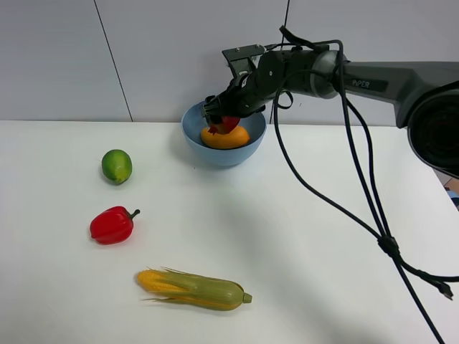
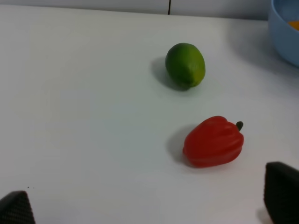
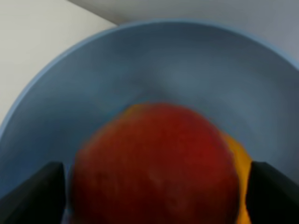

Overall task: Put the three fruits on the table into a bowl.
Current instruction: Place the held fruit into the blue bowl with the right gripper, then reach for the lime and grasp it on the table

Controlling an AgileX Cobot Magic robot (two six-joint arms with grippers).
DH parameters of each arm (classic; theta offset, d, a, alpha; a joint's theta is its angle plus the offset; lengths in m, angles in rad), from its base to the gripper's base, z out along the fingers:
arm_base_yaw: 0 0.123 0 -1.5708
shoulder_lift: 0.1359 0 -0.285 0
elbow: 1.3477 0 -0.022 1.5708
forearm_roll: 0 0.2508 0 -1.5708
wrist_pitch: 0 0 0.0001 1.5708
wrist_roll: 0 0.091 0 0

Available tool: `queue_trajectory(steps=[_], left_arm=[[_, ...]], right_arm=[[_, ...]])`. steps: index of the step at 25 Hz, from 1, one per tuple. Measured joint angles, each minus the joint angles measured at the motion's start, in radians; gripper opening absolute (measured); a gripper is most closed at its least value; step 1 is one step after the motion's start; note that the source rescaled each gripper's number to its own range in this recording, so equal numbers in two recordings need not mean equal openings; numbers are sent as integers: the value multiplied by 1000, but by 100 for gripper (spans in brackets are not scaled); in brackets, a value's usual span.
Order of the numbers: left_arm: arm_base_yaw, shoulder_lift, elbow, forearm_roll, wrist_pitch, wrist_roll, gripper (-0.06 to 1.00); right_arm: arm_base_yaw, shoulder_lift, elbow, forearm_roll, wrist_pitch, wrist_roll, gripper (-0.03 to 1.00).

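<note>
The light-blue bowl [image 1: 237,154] stands at the back of the white table [image 1: 301,244]. The orange-yellow mango [image 1: 229,138] lies inside it. My right gripper [image 1: 224,120] reaches in over the bowl's rim and is shut on the red pomegranate [image 1: 226,125], just above the mango. In the right wrist view the pomegranate [image 3: 154,168] fills the space between the fingers [image 3: 32,196], with the mango [image 3: 236,154] and the bowl wall [image 3: 187,70] behind. The green lime [image 1: 117,166] sits on the table at the left. In the left wrist view my left gripper [image 2: 149,205] is open and empty, short of the lime [image 2: 185,66].
A red bell pepper [image 1: 112,225] lies in front of the lime and shows in the left wrist view [image 2: 214,142]. A corn cob in husk [image 1: 193,288] lies near the front edge. The right arm's black cables [image 1: 358,193] hang over the table's right side.
</note>
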Motion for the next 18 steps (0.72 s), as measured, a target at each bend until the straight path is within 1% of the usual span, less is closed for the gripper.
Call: queue_trajectory(steps=[1, 2, 4, 8, 12, 16, 18], left_arm=[[0, 0, 0, 0, 0, 0, 100], [0, 0, 0, 0, 0, 0, 100], [0, 0, 0, 0, 0, 0, 100], [0, 0, 0, 0, 0, 0, 100], [0, 0, 0, 0, 0, 0, 100], [0, 0, 0, 0, 0, 0, 100], [0, 0, 0, 0, 0, 0, 100]], right_arm=[[0, -3, -1, 0, -5, 8, 34], [0, -10, -1, 0, -6, 20, 38], [0, -30, -1, 7, -13, 56, 42], [0, -75, -3, 9, -47, 98, 44], [9, -111, -4, 17, -39, 101, 44], [24, -217, -4, -4, 44, 94, 44], [26, -308, -4, -35, 92, 94, 44]])
